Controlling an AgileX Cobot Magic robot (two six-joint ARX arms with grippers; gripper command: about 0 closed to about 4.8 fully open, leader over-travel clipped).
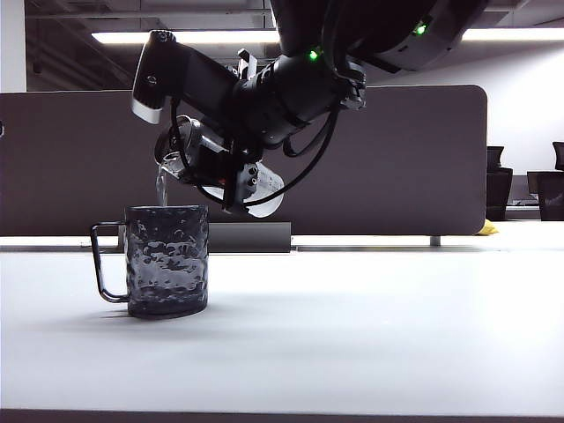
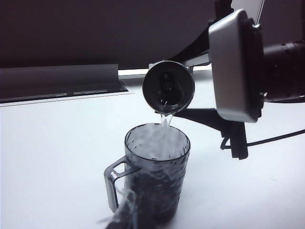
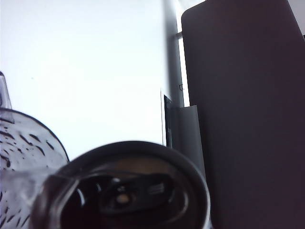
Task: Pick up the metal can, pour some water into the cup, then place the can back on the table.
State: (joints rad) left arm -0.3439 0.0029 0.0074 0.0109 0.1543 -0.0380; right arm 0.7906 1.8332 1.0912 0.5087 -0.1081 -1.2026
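dark grey partition panel point(image 1: 397, 159) — upright behind, yellow object point(image 1: 486, 230) beside its foot

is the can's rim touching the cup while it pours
Apart. In the left wrist view the metal can, tilted in the right claw, hangs above the cup; white table shows between them, bridged only by the water.
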